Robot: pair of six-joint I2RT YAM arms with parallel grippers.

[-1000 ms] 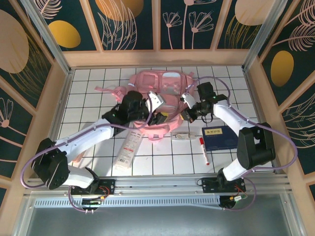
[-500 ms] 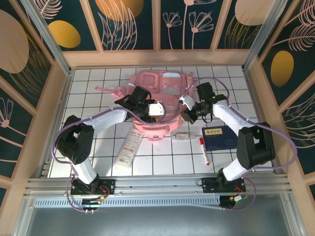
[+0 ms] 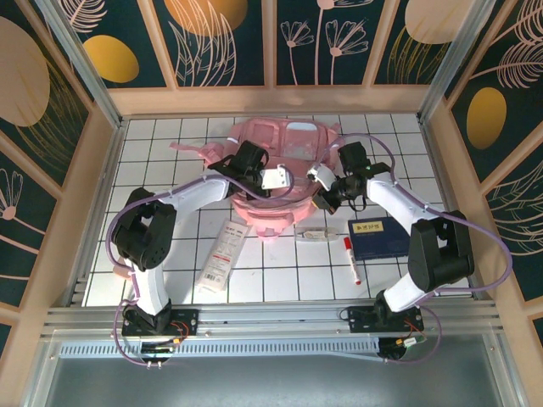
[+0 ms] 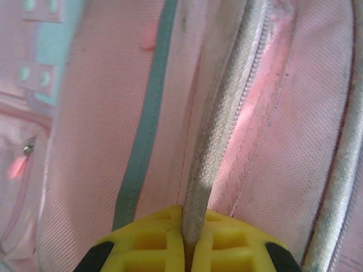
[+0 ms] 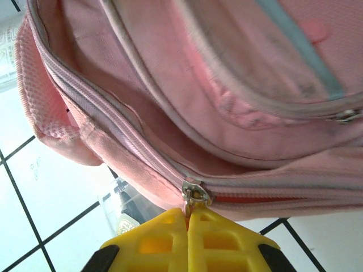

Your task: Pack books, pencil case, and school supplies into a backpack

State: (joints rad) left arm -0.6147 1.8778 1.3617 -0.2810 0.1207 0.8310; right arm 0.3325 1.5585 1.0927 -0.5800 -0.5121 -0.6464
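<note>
Table, left: a long white flat card with red print (image 3: 222,254) lies on the white tiled tabletop (image 3: 153,170), near the backpack's near-left corner and clear of it.
Left gripper (image 3: 270,182): set over the middle of the backpack; in the left wrist view its yellow pads (image 4: 227,249) are pressed together on a pale grey zip edge (image 4: 221,130) of the backpack.
Container: a large soft pink fabric backpack (image 3: 284,148) lies at the far centre of the table. A pocket mouth with pink lining is shown gaping in the right wrist view; what lies inside cannot be told.
Right gripper (image 3: 319,197): at the backpack's near-right edge; its yellow pads (image 5: 221,238) are clamped on a small metal zip pull (image 5: 193,195), a detail too small to be made out from above.
Table, right: a small clear plastic item (image 3: 314,233) lies just in front of the backpack, and is glimpsed under the pocket edge in the right wrist view.
School supplies: a short white marker with a red cap (image 3: 349,257) lies outside the backpack.
Book: a small dark navy rectangular book with a pale label (image 3: 380,237) lies just right of the marker.
</note>
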